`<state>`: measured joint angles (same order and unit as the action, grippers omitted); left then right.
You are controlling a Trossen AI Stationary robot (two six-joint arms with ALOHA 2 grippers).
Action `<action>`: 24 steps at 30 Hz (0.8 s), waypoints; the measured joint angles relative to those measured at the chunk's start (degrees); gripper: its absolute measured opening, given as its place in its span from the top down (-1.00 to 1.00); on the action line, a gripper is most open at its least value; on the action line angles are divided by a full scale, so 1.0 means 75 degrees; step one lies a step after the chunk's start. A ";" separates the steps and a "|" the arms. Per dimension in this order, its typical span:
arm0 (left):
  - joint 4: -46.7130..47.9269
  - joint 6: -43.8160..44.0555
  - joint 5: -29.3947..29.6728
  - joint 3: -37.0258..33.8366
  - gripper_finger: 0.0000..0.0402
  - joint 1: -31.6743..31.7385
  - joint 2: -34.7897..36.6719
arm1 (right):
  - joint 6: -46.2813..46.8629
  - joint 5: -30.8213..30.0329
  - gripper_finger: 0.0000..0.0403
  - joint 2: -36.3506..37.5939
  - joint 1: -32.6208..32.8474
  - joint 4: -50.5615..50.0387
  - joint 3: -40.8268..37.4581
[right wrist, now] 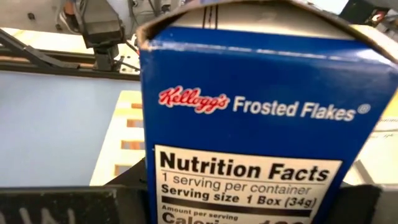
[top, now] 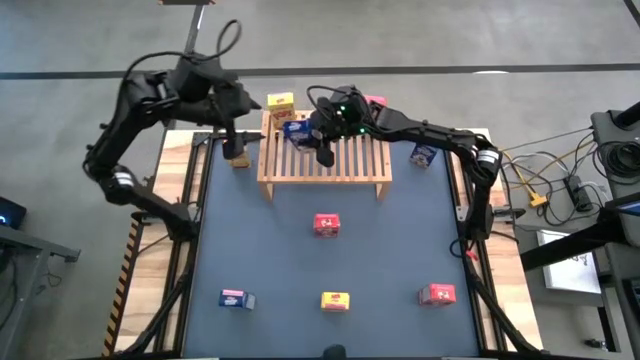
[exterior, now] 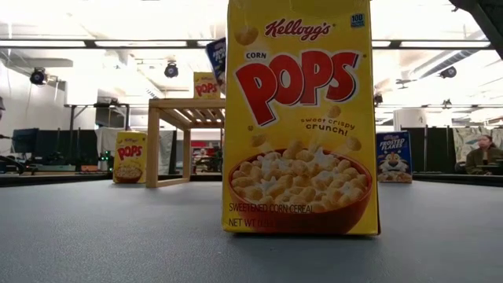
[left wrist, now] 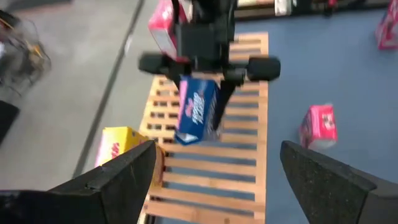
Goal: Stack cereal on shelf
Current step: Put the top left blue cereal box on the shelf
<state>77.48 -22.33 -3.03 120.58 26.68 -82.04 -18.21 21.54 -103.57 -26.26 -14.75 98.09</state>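
Your right gripper (top: 322, 150) is clamping a blue cereal box (top: 297, 129) over the shelf (top: 350, 168), toward its eleven o'clock corner. Your left gripper (top: 236, 152) is hanging wide open and empty at the shelf's nine o'clock side, beside a yellow box (top: 281, 102).

I see the blue surface (top: 300, 270) with light wood edges. A yellow plug (top: 537, 199) and dark cables (top: 575, 165) lie on the grey floor (top: 420, 35) on one side. In the room behind, ceiling lights (exterior: 118, 43) glow, and a person (exterior: 481, 153) sits far off.
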 joint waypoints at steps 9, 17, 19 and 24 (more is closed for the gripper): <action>-0.2244 0.0205 -0.0018 -0.2661 -0.63 0.0000 0.1752 | 0.0131 0.0014 0.23 0.0034 -0.0140 0.0642 -0.0524; -0.4498 0.0295 -0.0041 -0.5408 -0.63 0.0000 0.3337 | 0.0169 0.0122 0.23 0.0524 -0.0238 0.1121 -0.1171; -0.5046 0.0373 -0.0049 -0.5948 -0.63 0.0000 0.3665 | 0.0270 0.0125 0.23 0.0713 -0.0289 0.1487 -0.1439; -0.6408 0.0569 -0.0163 -0.7236 -0.63 0.0000 0.4300 | 0.0502 0.0128 0.23 0.1063 -0.0398 0.2645 -0.2259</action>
<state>29.42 -18.06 -4.25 66.31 26.68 -49.79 -14.45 22.50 -95.60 -29.25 5.09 81.14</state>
